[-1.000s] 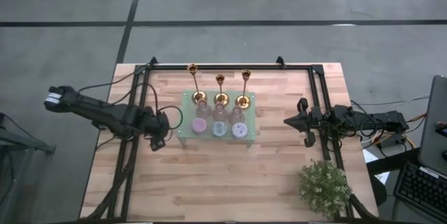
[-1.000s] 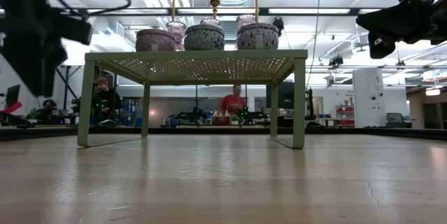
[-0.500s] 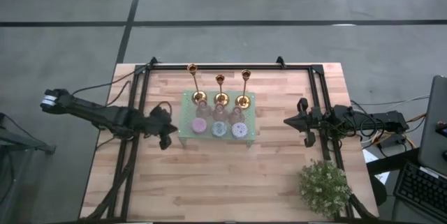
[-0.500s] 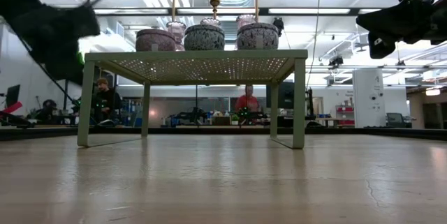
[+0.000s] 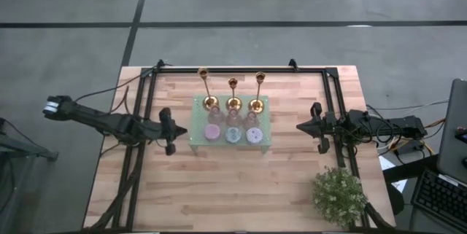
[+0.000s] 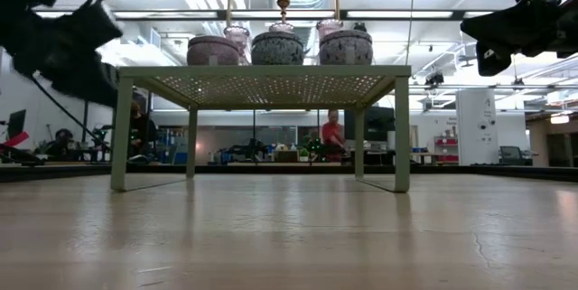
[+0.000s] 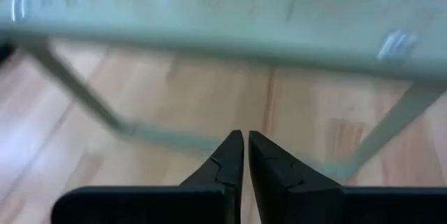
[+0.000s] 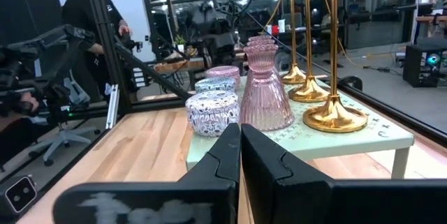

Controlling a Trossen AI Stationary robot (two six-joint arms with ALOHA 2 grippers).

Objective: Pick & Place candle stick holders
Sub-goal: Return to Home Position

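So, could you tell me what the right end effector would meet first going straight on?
From the right end effector, probably the pink ribbed glass holder at the shelf's near end; the patterned candle jar sits close.

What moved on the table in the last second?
The left gripper, shut and empty, swung round beside the green shelf to face it. The shelf slid a little toward the right arm's side, carrying the three candle stick holders and the three scented candles with it. Nothing was grabbed or let go. The right gripper stayed shut where it was.
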